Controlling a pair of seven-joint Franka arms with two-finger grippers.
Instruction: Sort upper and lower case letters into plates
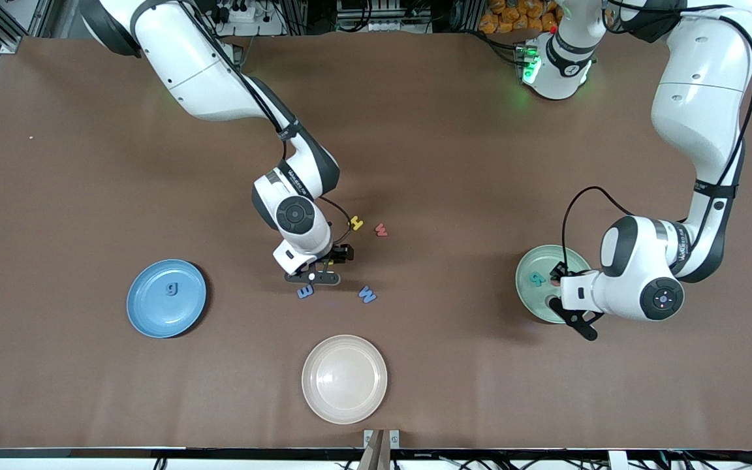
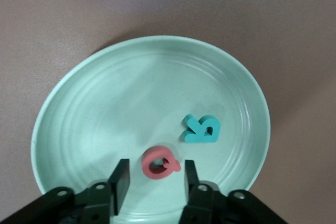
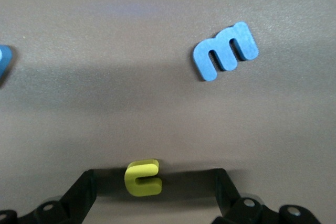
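The mint green plate (image 1: 532,261) lies toward the left arm's end of the table. On it lie a teal letter (image 2: 200,129) and a pink-red letter (image 2: 160,163). My left gripper (image 2: 156,169) hangs low over this plate, open, with the pink-red letter loose between its fingers and a gap on each side. The blue plate (image 1: 147,313) lies toward the right arm's end and holds a blue g (image 1: 171,287). My right gripper (image 3: 153,177) is open wide, low over the table's middle, with a yellow c (image 3: 142,178) lying between its fingers. A blue m (image 3: 226,51) lies close by.
A cream-white plate (image 1: 344,378) lies near the front edge. Around the right gripper (image 1: 314,273) lie a yellow H (image 1: 356,224), a red w (image 1: 381,230), a blue E (image 1: 305,292) and the blue m (image 1: 367,294).
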